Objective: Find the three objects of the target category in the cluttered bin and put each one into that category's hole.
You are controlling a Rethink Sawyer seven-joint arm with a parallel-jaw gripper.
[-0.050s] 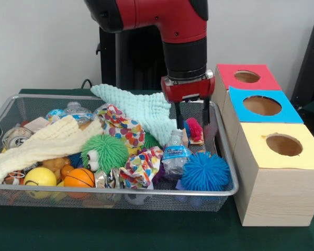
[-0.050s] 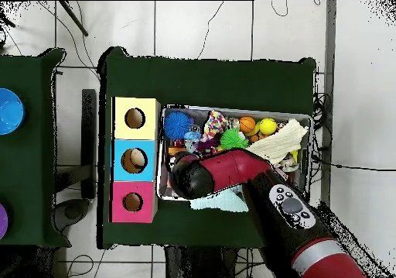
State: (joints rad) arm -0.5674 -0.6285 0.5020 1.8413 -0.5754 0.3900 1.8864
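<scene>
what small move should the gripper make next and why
Probably a short descent straight down. The gripper hangs open over the right end of the wire bin, its tips on either side of the small red spiky toy and apart from the water bottle in front. Lowering would bring the fingers around the toy before closing. Whether the toy is in the target category I cannot tell.

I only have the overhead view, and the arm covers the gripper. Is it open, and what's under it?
Observer: The gripper is open, with its fingers pointing down into the wire bin.
Operator: What's at the tips?
Observer: A red fuzzy toy shows between the fingertips, with a gap on each side, so it isn't gripped.
Operator: Anything tall nearby?
Observer: A small water bottle stands roughly upright beside that toy.
</scene>
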